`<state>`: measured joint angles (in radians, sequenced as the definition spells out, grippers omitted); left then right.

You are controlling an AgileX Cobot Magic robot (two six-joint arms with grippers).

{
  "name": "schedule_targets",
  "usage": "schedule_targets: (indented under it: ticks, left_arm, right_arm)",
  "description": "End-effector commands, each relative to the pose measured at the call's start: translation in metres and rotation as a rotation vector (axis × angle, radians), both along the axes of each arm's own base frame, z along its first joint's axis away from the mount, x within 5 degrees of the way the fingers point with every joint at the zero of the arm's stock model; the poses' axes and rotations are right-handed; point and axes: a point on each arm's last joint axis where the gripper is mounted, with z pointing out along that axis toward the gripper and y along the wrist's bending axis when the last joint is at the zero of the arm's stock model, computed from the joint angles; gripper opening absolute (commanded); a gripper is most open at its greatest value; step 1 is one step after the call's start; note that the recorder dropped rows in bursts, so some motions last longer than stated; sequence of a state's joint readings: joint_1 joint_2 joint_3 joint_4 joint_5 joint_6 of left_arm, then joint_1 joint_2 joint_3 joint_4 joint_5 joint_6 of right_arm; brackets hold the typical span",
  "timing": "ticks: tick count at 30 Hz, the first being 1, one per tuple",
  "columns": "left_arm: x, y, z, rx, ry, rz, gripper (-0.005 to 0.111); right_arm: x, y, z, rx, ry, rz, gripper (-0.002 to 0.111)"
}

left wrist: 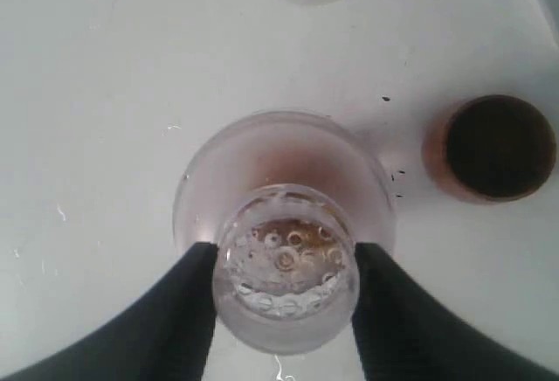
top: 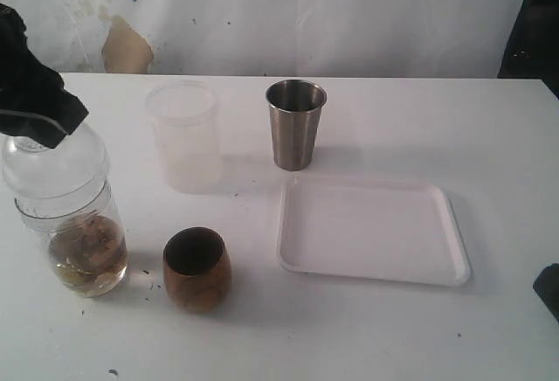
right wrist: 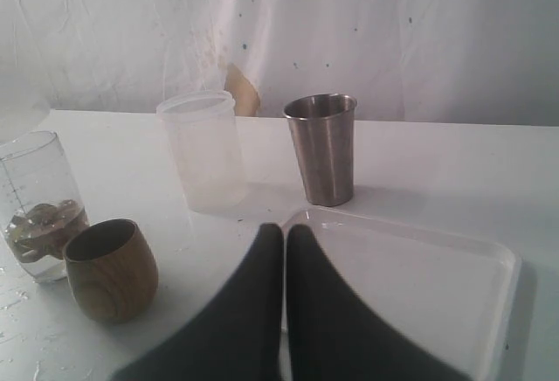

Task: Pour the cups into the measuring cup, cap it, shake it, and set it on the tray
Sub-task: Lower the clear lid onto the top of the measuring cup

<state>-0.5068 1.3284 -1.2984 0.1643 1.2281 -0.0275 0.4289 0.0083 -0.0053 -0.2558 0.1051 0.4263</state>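
Observation:
The clear measuring cup (top: 74, 232) is upright at the front left of the table, with brownish pieces in liquid at its bottom. A clear domed cap (top: 57, 167) is just above its top. My left gripper (top: 39, 123) comes down from above, its black fingers (left wrist: 175, 311) clamped on either side of the cap (left wrist: 284, 259). Just right of the measuring cup sits the squat wooden cup (top: 196, 269), its inside dark. The steel tumbler (top: 295, 125) stands farther back. The white tray (top: 376, 276) lies at the right with nothing on it. My right gripper (right wrist: 286, 228) is shut and holds nothing, well above table height.
A frosted whitish plastic cup (top: 184, 136) stands behind the measuring cup, left of the tumbler. Small dark specks dot the white table around the wooden cup (left wrist: 493, 147). A white cloth hangs behind the table's far edge.

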Motion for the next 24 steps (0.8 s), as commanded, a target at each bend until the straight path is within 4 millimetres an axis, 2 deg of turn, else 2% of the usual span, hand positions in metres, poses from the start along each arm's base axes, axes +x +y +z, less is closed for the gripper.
schedule_targets:
  ticks: [1, 6, 16, 21, 24]
  left_arm:
    - [0.002, 0.011, 0.0, -0.011, -0.004, 0.058, 0.0]
    - [0.002, 0.016, -0.009, -0.044, 0.047, 0.079, 0.0]
    - [0.002, 0.015, -0.009, -0.056, 0.054, 0.075, 0.0]
    - [0.015, 0.009, -0.026, -0.027, 0.113, 0.077, 0.0]
    - [0.018, 0.007, -0.026, -0.037, 0.093, 0.074, 0.0]
  right_arm:
    - [0.0, 0.0, -0.002, -0.011, 0.002, 0.0, 0.001]
    - [0.0, 0.0, -0.002, -0.011, 0.002, 0.0, 0.001]
    - [0.0, 0.0, -0.002, -0.011, 0.002, 0.0, 0.001]
    - [0.0, 0.0, -0.002, -0.011, 0.002, 0.0, 0.001]
    - [0.0, 0.0, -0.002, -0.011, 0.002, 0.0, 0.001]
